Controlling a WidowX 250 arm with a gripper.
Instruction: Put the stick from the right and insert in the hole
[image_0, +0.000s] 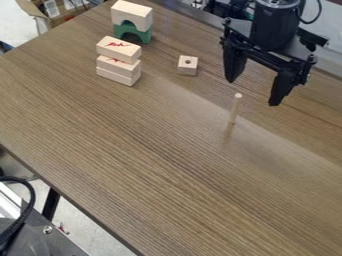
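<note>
"Stick (236, 108) first: where do you see it?"

"Right of the middle, standing upright on the brown table (133, 165), all by itself. It's a thin, pale one."

"And the gripper (254, 92)? Has it got hold of anything?"

"No, it's released, the fingers spread wide with nothing held. It hangs down at the far right, close to the stick's top, and the stick isn't clasped."

"What about the hole (188, 62)?"

"That's in the top of the small wooden cube (188, 69), farther off and to the left of the stick, well apart from it."

"Anything beyond that?"

"Left of the cube there's a stack of pale blocks (118, 70) with red marks. Past those, at the far left, a pale arch (131, 15) sits on a green arch (133, 33)."
</note>
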